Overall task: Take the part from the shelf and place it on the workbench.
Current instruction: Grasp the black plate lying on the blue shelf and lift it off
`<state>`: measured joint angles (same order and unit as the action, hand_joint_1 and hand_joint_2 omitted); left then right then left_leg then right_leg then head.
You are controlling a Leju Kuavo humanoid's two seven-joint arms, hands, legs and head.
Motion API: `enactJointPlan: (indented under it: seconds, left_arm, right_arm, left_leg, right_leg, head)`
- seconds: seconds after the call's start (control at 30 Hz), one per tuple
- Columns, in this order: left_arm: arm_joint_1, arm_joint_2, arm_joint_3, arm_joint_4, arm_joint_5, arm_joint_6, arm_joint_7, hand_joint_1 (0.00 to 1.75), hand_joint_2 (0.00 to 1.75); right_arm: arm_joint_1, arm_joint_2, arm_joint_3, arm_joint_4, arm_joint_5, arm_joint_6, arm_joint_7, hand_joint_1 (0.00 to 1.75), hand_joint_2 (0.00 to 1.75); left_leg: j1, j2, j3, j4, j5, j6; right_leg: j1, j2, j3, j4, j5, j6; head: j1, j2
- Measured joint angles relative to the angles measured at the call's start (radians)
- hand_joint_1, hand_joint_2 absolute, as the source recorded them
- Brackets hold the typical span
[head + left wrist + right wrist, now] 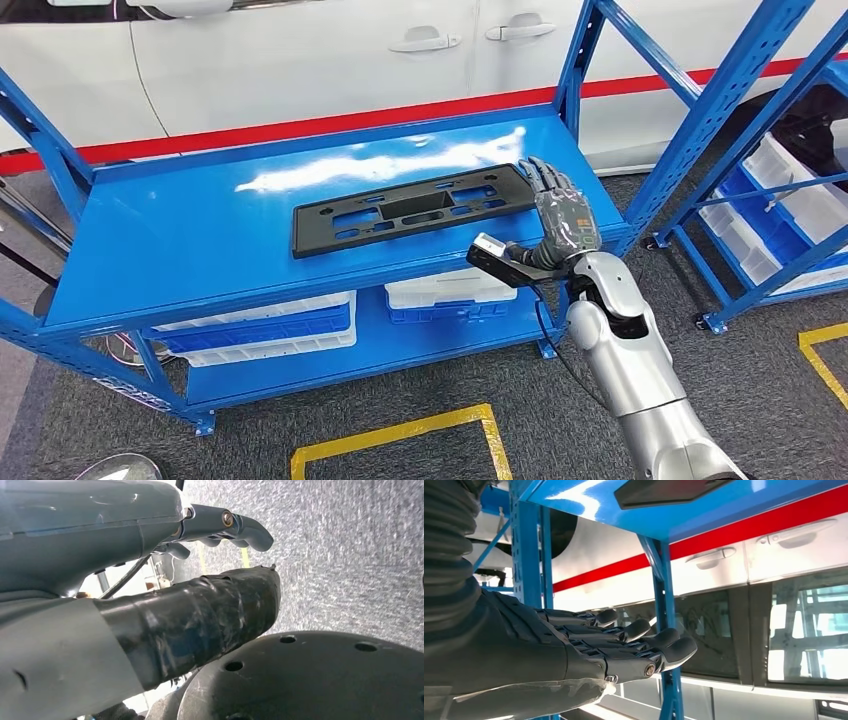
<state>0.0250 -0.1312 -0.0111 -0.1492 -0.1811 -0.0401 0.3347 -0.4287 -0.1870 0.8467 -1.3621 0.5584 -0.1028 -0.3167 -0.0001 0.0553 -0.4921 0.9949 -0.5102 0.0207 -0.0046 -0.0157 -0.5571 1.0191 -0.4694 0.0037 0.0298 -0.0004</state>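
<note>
My right hand [560,215], fingers straight and holding nothing, stands just off the right end of the flat black part [412,207] lying mid-frame on the blue shelf [180,240]; it looks light, stiff and smooth, so I'd pinch that near end's edge.

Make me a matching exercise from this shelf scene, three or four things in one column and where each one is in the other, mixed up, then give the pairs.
Things:
1. black part
2. right hand
3. white bins
4. yellow tape

Places:
A. on the floor in front of the rack
B. lying flat on the top shelf
C. on the lower shelf
D. at the part's right end, fingers extended

Pairs: 1-B, 2-D, 3-C, 4-A
</note>
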Motion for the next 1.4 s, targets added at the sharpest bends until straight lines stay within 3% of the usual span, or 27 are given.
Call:
enactJointPlan:
  seconds: [0.67,0.8,0.87,0.93,1.03,1.07,1.1,1.17,1.2,1.27,1.3,1.33,1.4]
  left_arm:
    - [-0.001,-0.001,0.001,0.0,0.009,0.002,0.012,0.0,0.0]
    - [-0.002,-0.001,0.002,0.0,0.013,0.015,0.02,0.0,0.0]
    - [-0.004,-0.003,0.002,0.0,0.014,0.018,0.023,0.0,0.0]
    - [-0.006,-0.005,0.003,0.0,0.014,0.021,0.025,0.0,0.0]
    - [-0.007,-0.008,0.003,0.0,0.016,0.025,0.025,0.0,0.0]
    - [-0.007,-0.008,0.003,0.0,0.017,0.026,0.024,0.0,0.0]
    - [-0.007,-0.009,0.003,0.0,0.017,0.027,0.024,0.0,0.0]
    - [-0.007,-0.01,0.004,0.0,0.017,0.028,0.024,0.0,0.0]
    - [-0.007,-0.01,0.005,0.0,0.017,0.029,0.024,0.0,0.0]
    - [-0.007,-0.01,0.006,0.0,0.017,0.03,0.024,0.0,0.0]
    - [-0.008,-0.009,0.007,0.0,0.017,0.031,0.024,0.0,0.0]
    - [-0.009,-0.009,0.007,0.0,0.017,0.031,0.024,0.0,0.0]
    - [-0.012,-0.009,0.008,0.0,0.017,0.032,0.023,0.0,0.0]
  right_arm:
    - [-0.012,0.02,0.069,0.022,0.03,-0.005,0.001,0.0,1.75]
    - [-0.016,0.028,0.083,0.032,0.028,-0.004,0.001,0.0,1.75]
    - [-0.018,0.032,0.086,0.034,0.028,-0.004,0.0,0.0,1.75]
    - [-0.021,0.034,0.087,0.037,0.028,-0.003,0.0,0.0,1.75]
    - [-0.02,0.034,0.091,0.045,0.028,-0.002,0.0,0.0,1.75]
    - [-0.019,0.034,0.092,0.048,0.028,-0.001,0.0,0.0,1.75]
    - [-0.019,0.034,0.093,0.051,0.028,-0.001,0.0,0.0,1.75]
    - [-0.019,0.034,0.094,0.054,0.028,0.001,0.0,0.0,1.75]
    - [-0.02,0.034,0.095,0.055,0.028,0.001,0.0,0.0,1.75]
    - [-0.023,0.034,0.097,0.057,0.033,-0.001,0.001,0.0,1.75]
    - [-0.023,0.034,0.099,0.059,0.037,-0.002,0.002,0.0,1.75]
    - [-0.024,0.034,0.099,0.06,0.041,-0.004,0.004,0.0,1.75]
    - [-0.024,0.034,0.1,0.061,0.047,-0.005,0.011,0.0,1.75]
  left_leg:
    - [0.0,0.0,0.0,0.0,0.0,0.0]
    - [-0.007,0.0,-0.007,0.008,0.0,0.008]
    - [-0.001,0.0,-0.003,-0.008,0.01,0.014]
    - [0.008,0.002,0.004,-0.028,0.021,0.02]
    - [0.013,0.003,0.004,-0.031,0.022,0.022]
    - [0.015,0.002,0.006,-0.03,0.02,0.019]
    - [0.02,0.001,0.008,-0.028,0.015,0.013]
    - [0.031,-0.001,0.016,-0.016,-0.001,-0.005]
    - [0.034,-0.002,0.016,-0.005,-0.011,-0.016]
    - [0.032,-0.003,0.012,0.009,-0.026,-0.033]
    - [0.03,-0.002,0.01,0.011,-0.028,-0.038]
    - [0.031,0.0,0.012,0.01,-0.03,-0.041]
    - [0.034,-0.009,0.007,0.029,-0.045,-0.044]
  right_leg:
    - [0.0,0.0,0.0,0.0,0.0,0.0]
    - [-0.008,-0.001,-0.003,-0.004,0.006,0.004]
    - [-0.005,0.0,-0.005,-0.001,0.004,0.009]
    - [-0.005,0.006,-0.031,0.051,-0.026,0.016]
    - [-0.018,0.012,-0.136,0.238,-0.094,0.03]
    - [-0.024,0.012,-0.159,0.271,-0.091,0.035]
    - [-0.029,0.011,-0.164,0.264,-0.067,0.041]
    - [-0.039,0.005,-0.125,0.155,0.013,0.055]
    - [-0.039,0.001,-0.1,0.098,0.037,0.059]
    - [-0.034,-0.004,-0.081,0.047,0.037,0.046]
    - [-0.031,-0.001,-0.083,0.046,0.028,0.033]
    - [-0.03,0.003,-0.085,0.048,0.023,0.019]
    - [-0.03,0.01,-0.082,0.048,0.017,0.002]
  head:
    - [0.0,0.0]
    - [0.0,0.0]
    - [0.0,0.0]
    - [0.0,0.0]
    - [0.0,0.0]
    - [0.0,0.0]
    - [0.0,0.0]
    - [0.0,0.0]
    - [0.001,0.0]
    - [0.002,0.0]
    - [0.003,0.0]
    - [0.003,0.0]
    - [0.003,0.0]
